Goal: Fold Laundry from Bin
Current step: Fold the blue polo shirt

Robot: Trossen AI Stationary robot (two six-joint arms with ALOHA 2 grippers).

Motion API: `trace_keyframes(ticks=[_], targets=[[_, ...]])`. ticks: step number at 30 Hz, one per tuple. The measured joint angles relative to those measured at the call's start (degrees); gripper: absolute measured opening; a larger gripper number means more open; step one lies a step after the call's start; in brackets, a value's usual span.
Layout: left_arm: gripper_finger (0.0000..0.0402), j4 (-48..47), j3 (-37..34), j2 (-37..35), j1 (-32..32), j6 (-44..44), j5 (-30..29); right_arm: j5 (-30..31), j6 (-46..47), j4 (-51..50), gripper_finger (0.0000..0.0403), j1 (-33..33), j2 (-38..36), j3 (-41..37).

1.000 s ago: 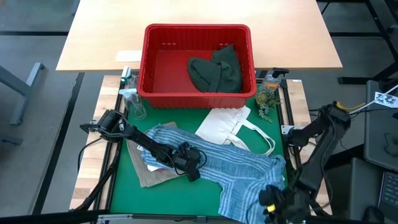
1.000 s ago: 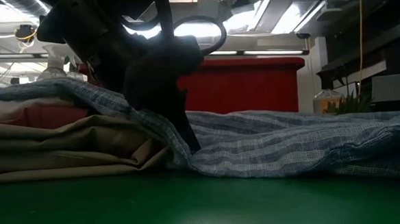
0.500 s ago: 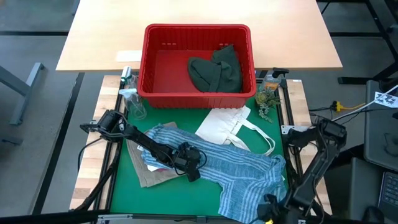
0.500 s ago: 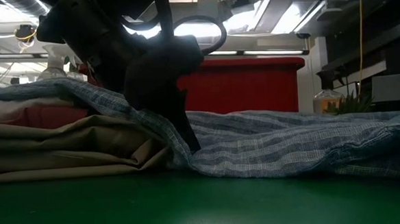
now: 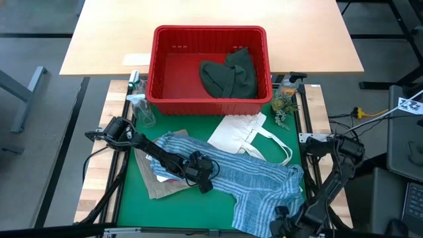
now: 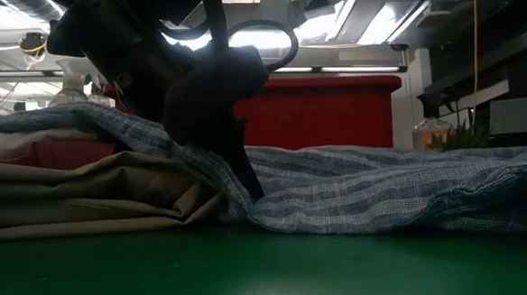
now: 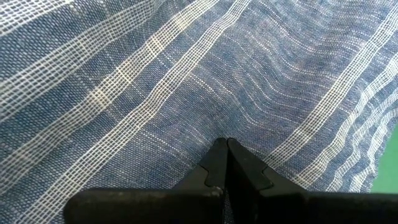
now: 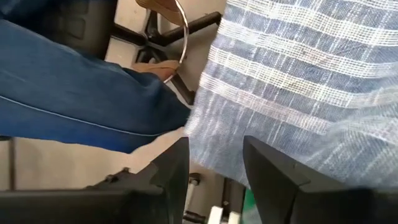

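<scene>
- Left gripper (image 5: pixel 206 187) has its fingers pressed together, pinching a fold of the blue-white striped shirt (image 5: pixel 258 178) mid-mat; the wrist view shows the fingertips (image 7: pixel 227 152) meeting on the weave.
- Right gripper (image 5: pixel 283 223) sits at the counter's near right edge, fingers (image 8: pixel 171 165) spread, shirt hem hanging just ahead of them; nothing held.
- Shirt lies diagonally across the green mat (image 5: pixel 132 192), its near-right end overhanging the counter edge.
- Tan garment (image 5: pixel 158 188) sits folded under the shirt's left end; low view shows its stacked layers (image 6: pixel 85 197).
- Bin (image 5: pixel 210 36) stands beyond the mat, dark green garment (image 5: pixel 231 76) piled against its right wall; the bin's left half is bare.
- White tote bag (image 5: pixel 241 135) lies between bin and shirt, touching the shirt's far edge.
- Spray bottle (image 5: pixel 140 109) by the bin's left corner, small plant (image 5: pixel 284 106) at its right corner.
- Open mat: near-left strip in front of the tan garment.
- Right wrist view: a person's jeans-clad leg (image 8: pixel 74 106) beyond the counter edge.
</scene>
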Motion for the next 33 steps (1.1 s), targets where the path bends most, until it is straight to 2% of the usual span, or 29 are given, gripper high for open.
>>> trace_keyframes(ticks=[9, 16, 20, 27, 30, 33], targets=[[0.0001, 0.3, 0.0, 0.0, 0.0, 0.0, -0.2, -2.1, -0.6, -0.1, 0.0149, 0.0, 3.6, 0.3], [0.0001, 3.0, 0.0, -0.1, -0.1, 0.0, 0.5, 0.2, -0.4, -1.4, 0.0145, 0.0, 3.8, 0.3], [0.0001, 6.6, 0.0, -0.1, -0.1, 1.2, 3.3, 0.6, -0.3, -1.9, 0.0112, 0.0, 3.8, 0.2], [0.0001, 9.8, 0.1, -0.1, -0.1, 3.5, 5.7, 1.0, -0.3, -2.8, 0.0009, -0.1, 3.9, 0.1], [0.0001, 12.8, 0.1, -0.1, -0.2, 4.2, 6.5, 1.0, -0.2, -2.7, 0.0019, -0.1, 3.9, 0.1], [0.0001, 20.3, 0.1, -0.1, -1.0, 8.1, 9.0, 1.0, -0.2, -2.3, 0.0032, -0.1, 3.9, 0.0]])
